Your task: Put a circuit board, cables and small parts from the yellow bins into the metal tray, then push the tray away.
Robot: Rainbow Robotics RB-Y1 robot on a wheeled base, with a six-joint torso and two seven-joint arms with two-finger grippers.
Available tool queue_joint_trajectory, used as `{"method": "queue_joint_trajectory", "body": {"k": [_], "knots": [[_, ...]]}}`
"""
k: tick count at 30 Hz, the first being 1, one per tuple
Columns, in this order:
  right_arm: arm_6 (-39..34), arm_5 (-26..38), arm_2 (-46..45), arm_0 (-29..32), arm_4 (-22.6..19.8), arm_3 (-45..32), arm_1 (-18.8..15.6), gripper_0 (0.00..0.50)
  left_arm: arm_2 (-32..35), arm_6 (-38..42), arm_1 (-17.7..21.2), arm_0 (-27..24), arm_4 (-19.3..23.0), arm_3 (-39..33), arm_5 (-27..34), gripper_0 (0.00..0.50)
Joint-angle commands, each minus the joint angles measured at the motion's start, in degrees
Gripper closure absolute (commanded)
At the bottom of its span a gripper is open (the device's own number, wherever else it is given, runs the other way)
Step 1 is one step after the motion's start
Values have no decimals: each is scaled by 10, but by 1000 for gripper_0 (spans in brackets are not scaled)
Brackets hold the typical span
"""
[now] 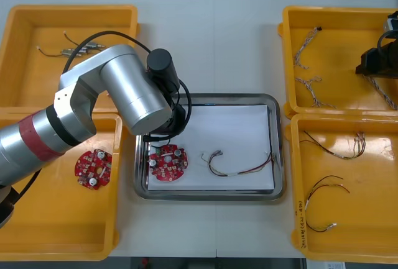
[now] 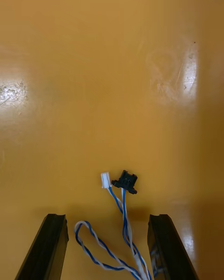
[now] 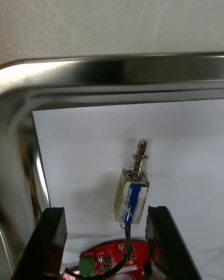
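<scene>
Silver left arm (image 1: 124, 89) reaches over the metal tray (image 3: 116, 72), its left gripper (image 3: 105, 210) spread around a small metal part (image 3: 133, 198) on the white lining (image 3: 140, 130) just beside the red circuit board (image 1: 166, 162), while the right gripper (image 2: 107, 217), also spread, straddles a blue and white cable (image 2: 122, 205) in a yellow bin (image 2: 112, 74).

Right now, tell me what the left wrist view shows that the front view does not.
Left wrist only: a small metal part lying on the white liner inside the open left gripper, touching neither finger. Front only: the yellow bins, a second circuit board in one, a cable in the metal tray, the right gripper over a far bin. Both: that tray and the circuit board in it.
</scene>
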Motion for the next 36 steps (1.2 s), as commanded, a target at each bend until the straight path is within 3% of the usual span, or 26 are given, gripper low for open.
{"method": "queue_joint_trajectory", "body": {"k": [1,5,7,8,9,12,22,29,36], "knots": [[9,-11,-9,8,-7,-11,4,0,29,36,21,-25,31,-30,30,0],[9,-13,-9,11,-7,-10,5,0,55,37,23,-44,62,-49,69,0],[8,-13,-9,11,-8,-10,5,165,68,35,25,-49,73,-62,86,0],[8,-13,-9,11,-9,-10,6,340,74,35,27,-53,82,-71,95,0],[8,-13,-9,11,-10,-10,5,432,80,33,32,-57,90,-78,103,0],[7,-13,-10,11,-15,-10,5,490,92,29,42,-69,114,-97,123,0],[4,-1,-9,11,-23,-37,2,500,118,-23,113,-96,206,-137,141,0],[-1,67,-8,10,-27,-94,1,500,145,-96,160,-102,258,-137,151,0],[-1,105,24,7,-57,-135,4,500,172,-189,204,-102,301,-121,161,0]]}}
